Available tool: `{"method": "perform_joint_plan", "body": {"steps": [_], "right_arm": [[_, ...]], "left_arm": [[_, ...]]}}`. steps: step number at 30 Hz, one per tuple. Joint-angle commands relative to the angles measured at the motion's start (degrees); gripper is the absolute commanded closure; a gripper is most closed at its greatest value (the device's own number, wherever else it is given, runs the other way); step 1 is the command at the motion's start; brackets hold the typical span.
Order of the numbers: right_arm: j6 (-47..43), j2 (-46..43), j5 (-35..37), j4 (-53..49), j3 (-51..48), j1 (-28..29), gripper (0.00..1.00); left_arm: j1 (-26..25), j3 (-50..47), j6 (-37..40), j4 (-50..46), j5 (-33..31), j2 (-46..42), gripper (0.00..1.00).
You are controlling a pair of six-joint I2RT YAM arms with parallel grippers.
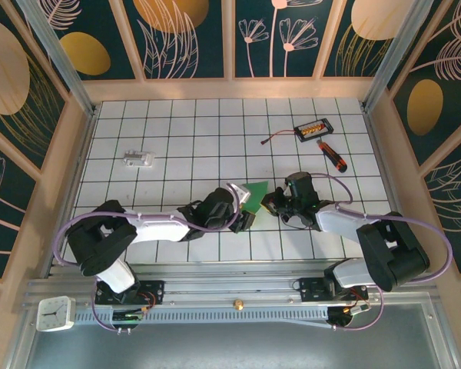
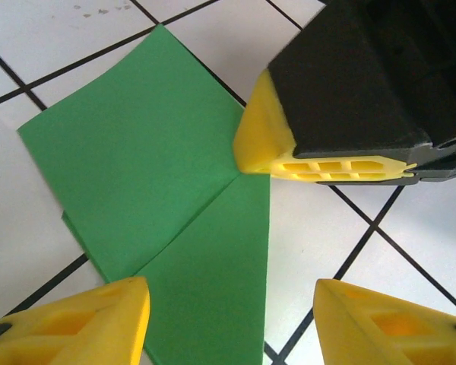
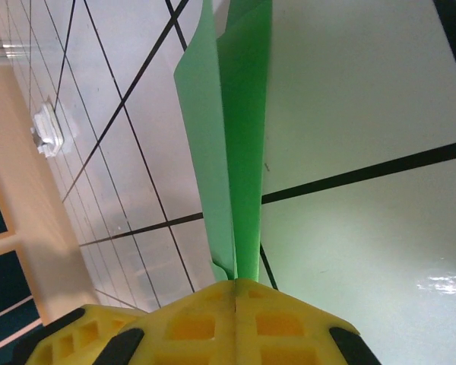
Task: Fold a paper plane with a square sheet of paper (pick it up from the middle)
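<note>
Left fingers (image 2: 91,323) spread wide, right fingers (image 3: 205,327) just ahead of them, clamped tight on green paper (image 3: 243,152); both arms reach inward.

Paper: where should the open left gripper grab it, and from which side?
Probably the wide flap of the paper, at its outer edge away from the right gripper, coming from above. That edge looks lifted off the tiles, and that gripper pinches the crease end opposite.
</note>
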Motion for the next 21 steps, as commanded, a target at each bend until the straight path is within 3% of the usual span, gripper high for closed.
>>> {"method": "perform_joint_plan", "body": {"steps": [1,11,21], "right_arm": [[2.6,0.3,-1.5,2.1,0.9,0.4,1.00],[4.1,0.7,-2.6,3.3,1.5,0.3,1.00],[4.4,1.3,-2.9,4.3,1.0,0.3,1.00]], "left_arm": [[-1.2,2.8,4.0,-1.1,-3.9,2.0,0.40],[-2.6,6.6,8.5,-5.9,-8.2,7.0,0.38],[-2.7,8.2,8.6,-6.5,-10.6,8.3,0.54]]}}
